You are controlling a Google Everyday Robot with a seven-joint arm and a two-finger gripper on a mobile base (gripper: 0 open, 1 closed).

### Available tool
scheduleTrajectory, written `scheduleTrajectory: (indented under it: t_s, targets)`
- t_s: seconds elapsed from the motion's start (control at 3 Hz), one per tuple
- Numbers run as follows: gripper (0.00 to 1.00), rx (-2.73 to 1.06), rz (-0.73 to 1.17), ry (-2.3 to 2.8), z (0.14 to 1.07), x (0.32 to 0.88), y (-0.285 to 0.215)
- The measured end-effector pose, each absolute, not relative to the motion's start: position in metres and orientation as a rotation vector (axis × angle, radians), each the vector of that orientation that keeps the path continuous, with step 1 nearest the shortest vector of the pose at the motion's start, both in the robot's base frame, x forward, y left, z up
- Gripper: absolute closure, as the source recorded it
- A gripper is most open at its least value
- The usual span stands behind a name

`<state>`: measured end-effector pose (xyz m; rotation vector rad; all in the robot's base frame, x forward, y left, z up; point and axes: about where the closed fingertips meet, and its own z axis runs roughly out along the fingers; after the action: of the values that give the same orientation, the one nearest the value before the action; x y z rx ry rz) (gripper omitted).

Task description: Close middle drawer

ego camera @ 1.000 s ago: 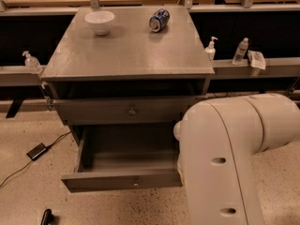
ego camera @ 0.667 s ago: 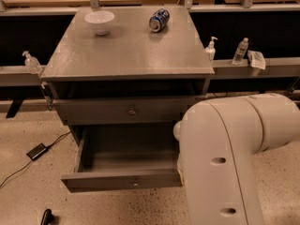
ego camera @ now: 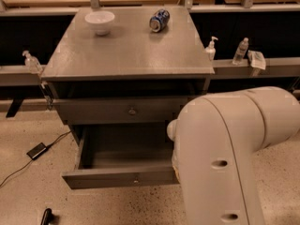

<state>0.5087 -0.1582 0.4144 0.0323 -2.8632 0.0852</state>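
The grey cabinet (ego camera: 126,55) stands in the middle of the camera view. Its middle drawer (ego camera: 119,177) is pulled far out towards me, and its inside looks empty. Its low flat front carries a tiny pale knob (ego camera: 136,177). Above it the top drawer (ego camera: 117,110) with a darker round knob is shut. The bottom drawer is hidden under the open one. My thick white arm (ego camera: 225,158) fills the lower right and covers the right end of the open drawer. My gripper is not in view; only the arm shows.
A white bowl (ego camera: 100,21) and a blue can (ego camera: 159,20) on its side rest on the cabinet top. Small bottles (ego camera: 240,50) stand on the ledge behind. A black box with a cable (ego camera: 36,150) lies on the floor at the left.
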Motion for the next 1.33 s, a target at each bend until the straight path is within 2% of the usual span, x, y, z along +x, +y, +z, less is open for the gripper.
scheduleTrajectory:
  t_s: [0.67, 1.0, 1.33]
  targets:
    - [1.0, 0.081, 0.108, -2.984, 0.427, 0.534, -0.147]
    - [1.0, 0.084, 0.106, -3.084, 0.433, 0.567, -0.141]
    - [1.0, 0.084, 0.106, -3.084, 0.433, 0.567, -0.141]
